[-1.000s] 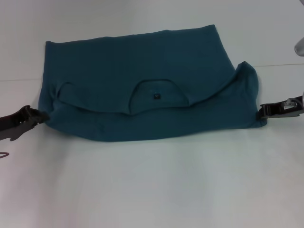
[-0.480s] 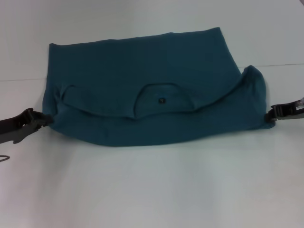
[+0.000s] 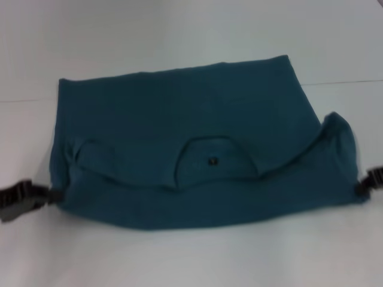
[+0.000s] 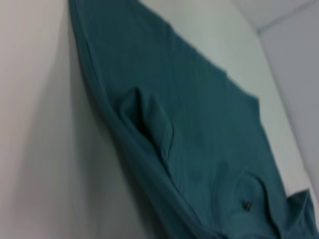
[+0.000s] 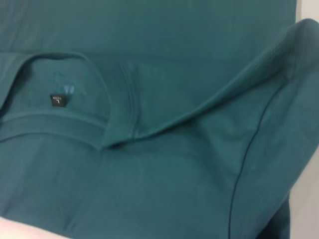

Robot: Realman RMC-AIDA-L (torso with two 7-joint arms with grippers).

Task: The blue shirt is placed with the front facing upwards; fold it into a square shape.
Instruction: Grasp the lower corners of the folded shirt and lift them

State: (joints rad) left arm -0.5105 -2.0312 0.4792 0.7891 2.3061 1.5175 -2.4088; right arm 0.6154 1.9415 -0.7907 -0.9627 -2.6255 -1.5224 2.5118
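Blue shirt [image 3: 179, 131] on the white table [image 3: 191, 257], folded with collar [image 3: 209, 158] and dark label [image 3: 212, 160] up, left gripper [image 3: 51, 196] clamped on its 8 o'clock corner, right gripper [image 3: 362, 185] at the 4 o'clock corner, grip state can't tell.

Soft, even light from overhead, nothing harsh, no glare. The white worktop [image 3: 191, 257] reads bright and washed. The blue shirt [image 3: 197, 137] looks hazy all over, its edges smeared. Faint shadow hugs its near hem. The left wrist view runs soft too.
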